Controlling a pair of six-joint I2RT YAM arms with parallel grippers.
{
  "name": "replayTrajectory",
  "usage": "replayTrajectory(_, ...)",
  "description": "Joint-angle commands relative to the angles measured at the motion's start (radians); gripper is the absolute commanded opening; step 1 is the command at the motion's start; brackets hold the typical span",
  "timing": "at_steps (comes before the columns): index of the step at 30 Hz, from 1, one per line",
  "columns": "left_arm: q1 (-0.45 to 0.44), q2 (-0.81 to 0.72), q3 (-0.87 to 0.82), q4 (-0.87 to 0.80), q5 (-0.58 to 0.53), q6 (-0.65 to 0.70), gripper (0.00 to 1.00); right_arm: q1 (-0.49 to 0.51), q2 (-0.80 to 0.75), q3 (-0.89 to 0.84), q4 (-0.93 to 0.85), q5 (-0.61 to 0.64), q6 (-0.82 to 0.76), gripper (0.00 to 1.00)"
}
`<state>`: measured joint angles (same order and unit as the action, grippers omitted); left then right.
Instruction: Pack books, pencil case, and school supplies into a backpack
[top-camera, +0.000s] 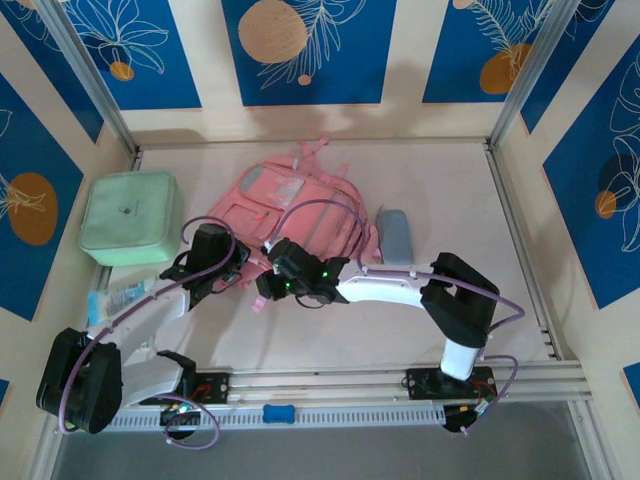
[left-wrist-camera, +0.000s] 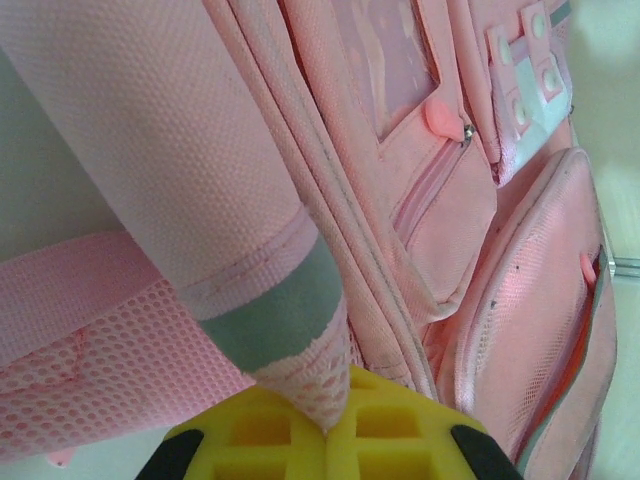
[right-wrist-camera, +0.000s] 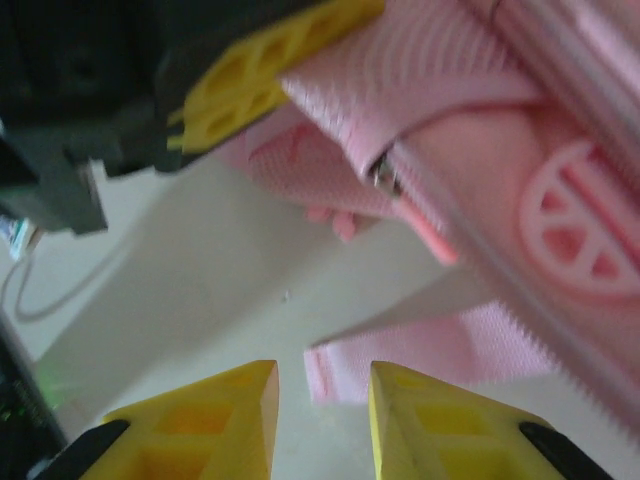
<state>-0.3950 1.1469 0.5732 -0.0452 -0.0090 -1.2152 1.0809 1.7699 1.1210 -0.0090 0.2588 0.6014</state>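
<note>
The pink backpack lies flat in the middle of the table. My left gripper is at its near left corner, shut on a fold of the bag's pink mesh with a grey-green band. My right gripper hovers just right of the left one, open, and a loose pink strap end lies on the table past the gap between its fingertips. A metal zipper pull sits at the bag's edge above. The grey-blue pencil case lies right of the backpack. The books are out of view.
A mint-green lidded box stands at the left, with a pale blue packet in front of it. A small blue object rests on the front rail. Frame posts and walls close in the table.
</note>
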Motion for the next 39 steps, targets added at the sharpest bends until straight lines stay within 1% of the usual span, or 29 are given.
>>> replayTrajectory(1, -0.011, -0.038, 0.043, 0.014, 0.007, 0.008, 0.00, 0.012, 0.022, -0.025, 0.152, 0.134, -0.064, 0.32)
replayTrajectory(2, -0.011, -0.036, 0.045, 0.015, 0.009, 0.008, 0.00, 0.014, 0.029, -0.042, 0.177, 0.172, -0.088, 0.33)
replayTrajectory(4, -0.011, -0.032, 0.052, 0.017, 0.018, 0.012, 0.00, 0.014, 0.041, -0.094, 0.280, 0.201, -0.142, 0.34)
replayTrajectory(7, -0.011, -0.030, 0.064, 0.012, 0.023, 0.020, 0.00, 0.029, 0.049, -0.161, 0.393, 0.266, -0.206, 0.39)
replayTrajectory(10, -0.012, -0.027, 0.075, 0.012, 0.030, 0.030, 0.00, 0.029, 0.075, -0.186, 0.464, 0.275, -0.241, 0.41)
replayTrajectory(14, -0.011, -0.024, 0.070, 0.024, 0.041, 0.028, 0.00, 0.039, 0.124, -0.183, 0.565, 0.317, -0.339, 0.40)
replayTrajectory(17, -0.012, -0.024, 0.073, 0.020, 0.053, 0.043, 0.00, 0.056, 0.157, -0.193, 0.685, 0.396, -0.442, 0.37)
replayTrajectory(18, -0.011, -0.027, 0.073, 0.009, 0.052, 0.041, 0.00, 0.057, 0.174, -0.187, 0.702, 0.409, -0.467, 0.37)
replayTrajectory(20, -0.011, -0.032, 0.057, 0.039, 0.055, 0.036, 0.00, 0.051, 0.207, -0.154, 0.692, 0.442, -0.488, 0.36)
replayTrajectory(21, -0.011, -0.032, 0.056, 0.048, 0.060, 0.037, 0.00, 0.050, 0.216, -0.150, 0.702, 0.443, -0.500, 0.36)
replayTrajectory(24, -0.013, -0.024, 0.065, 0.030, 0.074, 0.042, 0.00, 0.053, 0.225, -0.158, 0.805, 0.427, -0.574, 0.35)
replayTrajectory(28, -0.016, -0.027, 0.059, 0.038, 0.072, 0.043, 0.00, 0.055, 0.207, -0.146, 0.816, 0.427, -0.623, 0.29)
replayTrajectory(33, -0.017, -0.026, 0.062, 0.027, 0.062, 0.055, 0.00, 0.056, 0.182, -0.164, 0.804, 0.407, -0.636, 0.23)
replayTrajectory(39, -0.016, -0.023, 0.063, 0.021, 0.048, 0.064, 0.00, 0.059, 0.151, -0.190, 0.746, 0.427, -0.581, 0.07)
